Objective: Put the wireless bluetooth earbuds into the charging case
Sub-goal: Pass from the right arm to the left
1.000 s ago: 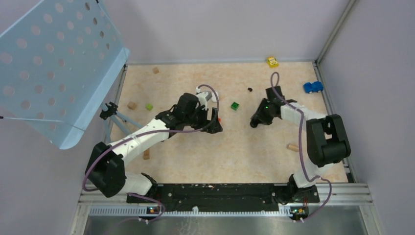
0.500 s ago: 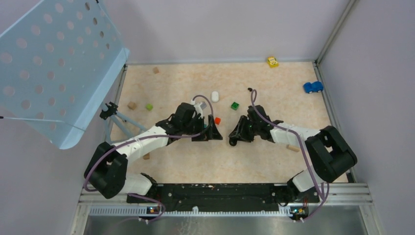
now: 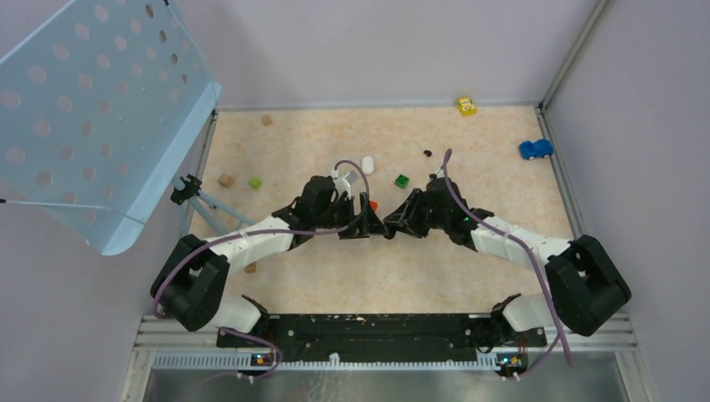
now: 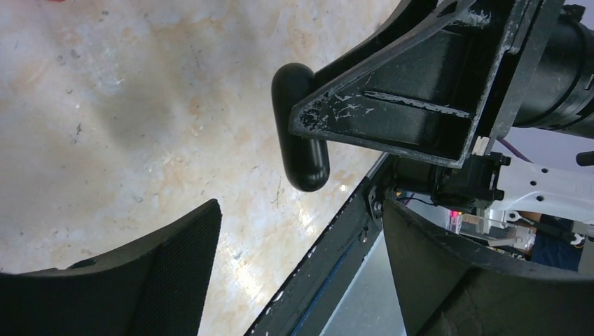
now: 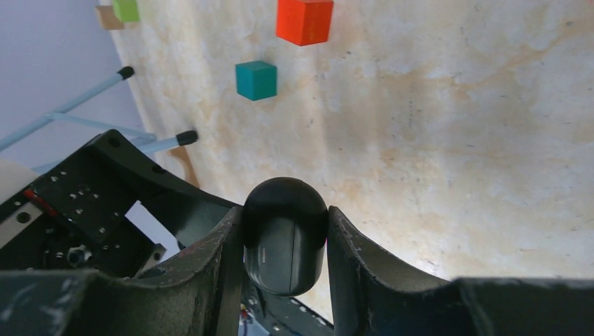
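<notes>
A black rounded charging case [image 5: 285, 234], lid closed, is pinched between the fingers of my right gripper [image 5: 285, 217]. From the left wrist view the case [image 4: 300, 133] sticks out beyond a right finger [image 4: 399, 105], just ahead of my left gripper [image 4: 301, 231], which is open and holds nothing. Seen from above, the left gripper [image 3: 368, 220] and right gripper [image 3: 395, 222] meet tip to tip at mid-table. A tiny black earbud [image 3: 428, 153] lies farther back. A white oval piece [image 3: 367, 164] lies behind the left gripper; I cannot tell what it is.
A red cube [image 3: 373, 205] sits right behind the grippers, a dark green cube [image 3: 403, 180] beyond it. A light green cube [image 3: 254, 182] and wooden blocks [image 3: 225, 179] lie left. A yellow toy car [image 3: 466, 105] and a blue one [image 3: 535, 149] sit at the back right. A blue perforated panel [image 3: 100, 109] leans at left.
The right gripper has carried the black case leftward and nearer, to the table's middle. The left gripper has shifted slightly right and nearer, so the two now face each other closely.
</notes>
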`<control>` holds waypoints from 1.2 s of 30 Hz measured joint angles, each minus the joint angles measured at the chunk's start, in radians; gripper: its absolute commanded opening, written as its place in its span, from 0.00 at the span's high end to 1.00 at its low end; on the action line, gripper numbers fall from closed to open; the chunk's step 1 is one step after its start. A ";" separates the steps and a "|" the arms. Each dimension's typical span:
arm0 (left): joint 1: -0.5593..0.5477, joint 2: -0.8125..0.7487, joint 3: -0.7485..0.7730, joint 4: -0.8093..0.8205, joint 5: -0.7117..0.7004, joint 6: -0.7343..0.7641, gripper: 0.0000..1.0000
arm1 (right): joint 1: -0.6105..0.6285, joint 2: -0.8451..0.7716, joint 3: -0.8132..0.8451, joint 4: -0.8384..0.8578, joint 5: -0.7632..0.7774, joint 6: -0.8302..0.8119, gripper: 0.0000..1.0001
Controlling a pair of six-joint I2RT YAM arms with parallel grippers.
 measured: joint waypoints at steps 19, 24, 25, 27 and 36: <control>-0.005 0.029 0.000 0.066 0.022 -0.020 0.42 | 0.024 -0.002 0.000 0.040 0.000 0.091 0.78; -0.005 0.044 0.000 0.075 0.026 -0.024 0.46 | 0.031 -0.002 0.000 0.045 -0.005 0.105 0.77; -0.005 0.045 -0.001 0.078 0.028 -0.026 0.47 | 0.032 -0.002 0.000 0.049 -0.006 0.107 0.76; -0.005 0.047 0.000 0.080 0.030 -0.027 0.49 | 0.034 -0.002 0.000 0.058 -0.011 0.114 0.76; -0.009 0.056 0.001 0.090 0.049 -0.035 0.81 | 0.036 -0.017 -0.013 0.064 -0.021 0.138 0.41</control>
